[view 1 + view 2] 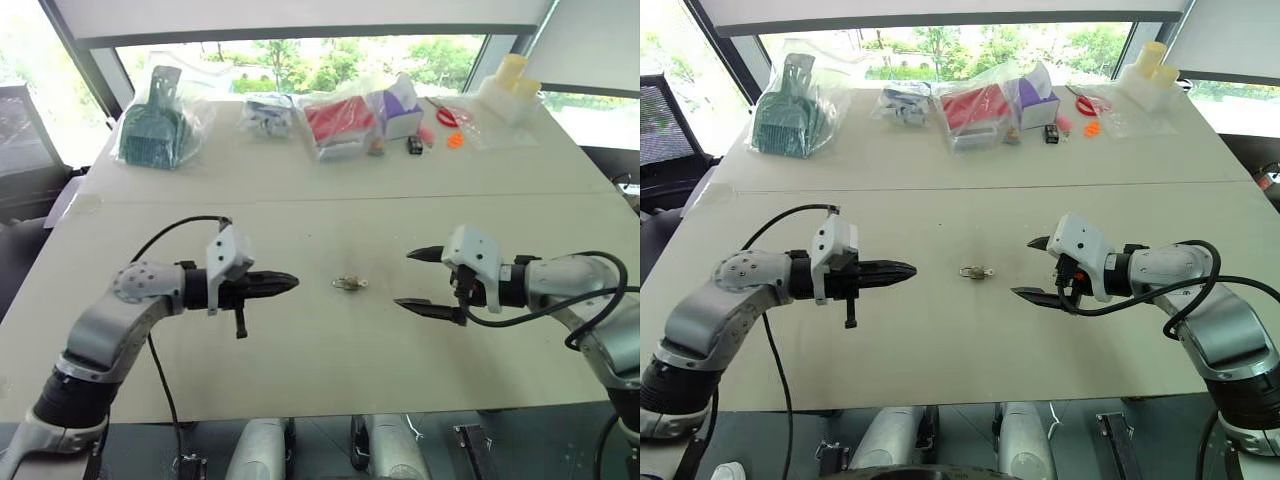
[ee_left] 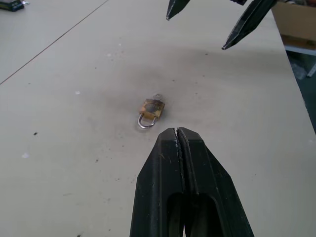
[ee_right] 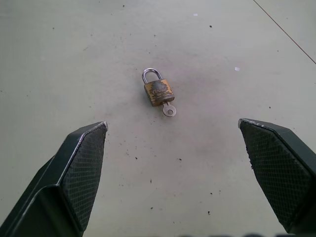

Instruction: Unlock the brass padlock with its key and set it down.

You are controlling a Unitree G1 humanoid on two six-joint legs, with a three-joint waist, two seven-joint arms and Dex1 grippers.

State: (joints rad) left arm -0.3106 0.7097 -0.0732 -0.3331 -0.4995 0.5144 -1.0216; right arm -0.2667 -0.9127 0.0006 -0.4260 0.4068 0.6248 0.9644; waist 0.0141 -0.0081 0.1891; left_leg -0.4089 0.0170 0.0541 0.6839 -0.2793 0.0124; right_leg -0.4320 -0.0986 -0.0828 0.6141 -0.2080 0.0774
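Note:
The brass padlock (image 3: 158, 91) lies flat on the pale table (image 1: 300, 350), midway between my two grippers. Its silvery shackle looks seated in the body. The key (image 3: 169, 110) sticks out of the end opposite the shackle. My left gripper (image 1: 292, 282) is shut and empty, hovering a short way left of the padlock (image 1: 348, 284) and pointing at it. To the right of the padlock my right gripper (image 1: 404, 278) stands wide open, its jaws facing the padlock with nothing between them. In the left wrist view the padlock (image 2: 151, 109) lies just past my shut fingertips.
Along the table's far edge sit a green item in a plastic bag (image 1: 155, 125), a red packet (image 1: 340, 120), a purple-and-white box (image 1: 400, 105), small orange bits (image 1: 455, 140) and pale yellow containers (image 1: 510, 85). A seam (image 1: 350, 198) crosses the table behind the padlock.

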